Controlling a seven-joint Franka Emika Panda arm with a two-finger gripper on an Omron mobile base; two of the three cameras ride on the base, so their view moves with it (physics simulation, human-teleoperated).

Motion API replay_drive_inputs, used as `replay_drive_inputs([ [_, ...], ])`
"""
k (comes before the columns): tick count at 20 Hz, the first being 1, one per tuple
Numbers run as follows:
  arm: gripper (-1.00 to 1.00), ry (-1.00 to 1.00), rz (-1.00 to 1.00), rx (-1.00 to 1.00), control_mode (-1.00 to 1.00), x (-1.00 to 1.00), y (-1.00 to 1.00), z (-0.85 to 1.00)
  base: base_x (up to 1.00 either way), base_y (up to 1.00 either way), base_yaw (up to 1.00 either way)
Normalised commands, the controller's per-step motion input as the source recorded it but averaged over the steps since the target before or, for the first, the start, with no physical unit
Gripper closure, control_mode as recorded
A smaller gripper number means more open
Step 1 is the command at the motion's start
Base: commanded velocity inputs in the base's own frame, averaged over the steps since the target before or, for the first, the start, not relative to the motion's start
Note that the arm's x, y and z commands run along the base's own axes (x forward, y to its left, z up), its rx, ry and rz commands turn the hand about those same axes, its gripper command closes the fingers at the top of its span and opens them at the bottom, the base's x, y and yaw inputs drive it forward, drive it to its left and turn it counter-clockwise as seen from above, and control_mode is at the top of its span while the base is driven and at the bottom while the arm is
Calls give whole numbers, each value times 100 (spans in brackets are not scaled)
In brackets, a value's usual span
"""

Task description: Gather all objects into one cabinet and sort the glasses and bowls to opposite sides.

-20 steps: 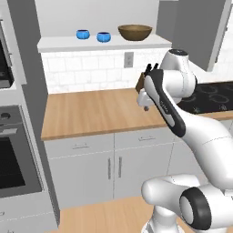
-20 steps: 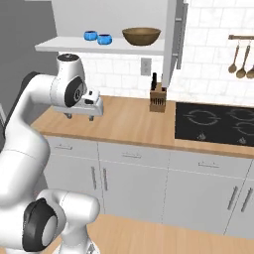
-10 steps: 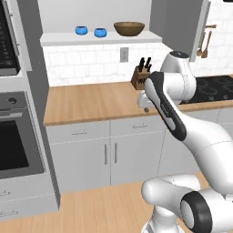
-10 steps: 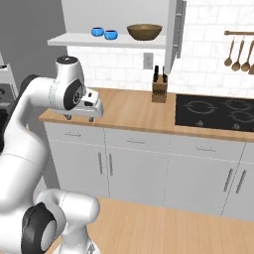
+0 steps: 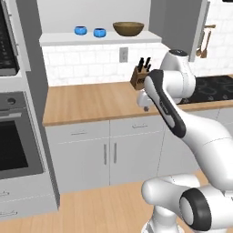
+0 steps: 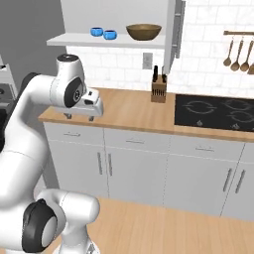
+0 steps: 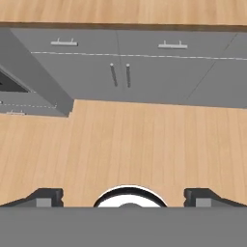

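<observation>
Two blue vessels and one wide wooden bowl sit on the board of the open-fronted cabinet point(image 5: 100, 40), high at about 12 o'clock in both base views, well above the wooden surface point(image 5: 91, 102). My worry, largest first: the arm is folded low with the gripper point(image 7: 123, 195) pointing down at the floor point(image 7: 120, 144) and the grey cupboard doors point(image 7: 120, 72), so a long swing upward is needed, and I judge the elbow could clip the board's front edge or the dark cabinet side at 1 o'clock. Next, the knife block point(image 5: 140, 77) stands on the surface just below the cabinet, and a careless reach could knock it. Smaller still, the two blue vessels stand close together, so wide jaws going for one may nudge the other off the edge. As for contents, the wooden bowl point(image 5: 128, 28) at the right end of the board looks empty, though its inside is barely visible from this low angle; the left blue vessel point(image 5: 80, 30) and the right blue vessel point(image 5: 99, 32) look empty too. The gripper stands wide, with its fingertips point(image 7: 46, 197) far apart and nothing between them.
</observation>
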Motion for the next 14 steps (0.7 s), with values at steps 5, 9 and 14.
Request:
replay_drive_inputs([
  [5, -100, 0, 0, 0, 100, 0, 0, 0, 0, -71, -5],
  [9, -100, 0, 0, 0, 100, 0, 0, 0, 0, -83, -9],
  [14, -100, 0, 0, 0, 100, 0, 0, 0, 0, -82, -11],
])
